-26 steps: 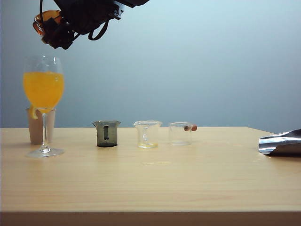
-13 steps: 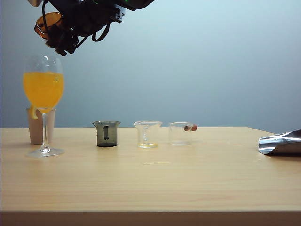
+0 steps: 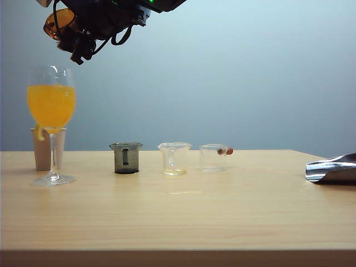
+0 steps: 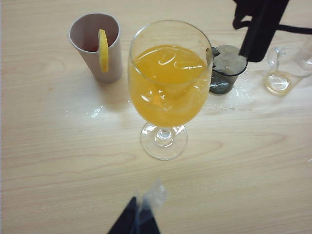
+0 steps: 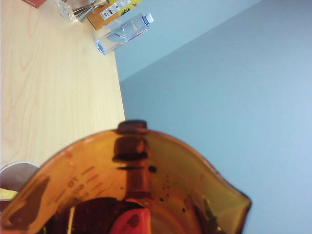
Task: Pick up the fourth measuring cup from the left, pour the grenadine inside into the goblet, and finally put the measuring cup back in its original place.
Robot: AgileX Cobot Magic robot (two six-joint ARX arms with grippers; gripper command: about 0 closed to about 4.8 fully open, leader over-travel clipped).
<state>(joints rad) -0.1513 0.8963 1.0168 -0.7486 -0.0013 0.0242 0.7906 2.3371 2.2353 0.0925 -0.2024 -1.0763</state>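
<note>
High at the upper left of the exterior view, my right gripper (image 3: 65, 32) is shut on the fourth measuring cup (image 3: 57, 21), an amber red-brown beaker. It hangs tilted above the goblet (image 3: 51, 105). In the right wrist view the measuring cup (image 5: 146, 180) fills the lower half of the frame, with a red fingertip (image 5: 131, 222) inside its rim. A dark patch lies low in the cup; no stream of grenadine shows. The goblet (image 4: 168, 87) holds orange-yellow liquid. My left gripper (image 4: 139, 217) hovers shut on the near side of the goblet's foot.
A beige cup with a lemon slice (image 3: 43, 149) stands just behind the goblet. A smoky grey cup (image 3: 126, 157) and two clear cups (image 3: 174, 158) (image 3: 214, 157) stand in a row to its right. A shiny metal object (image 3: 332, 169) lies at the right edge.
The right wrist has rolled, and the measuring cup has risen slightly and shifted a little right above the goblet. The left arm and everything on the table are unmoved.
</note>
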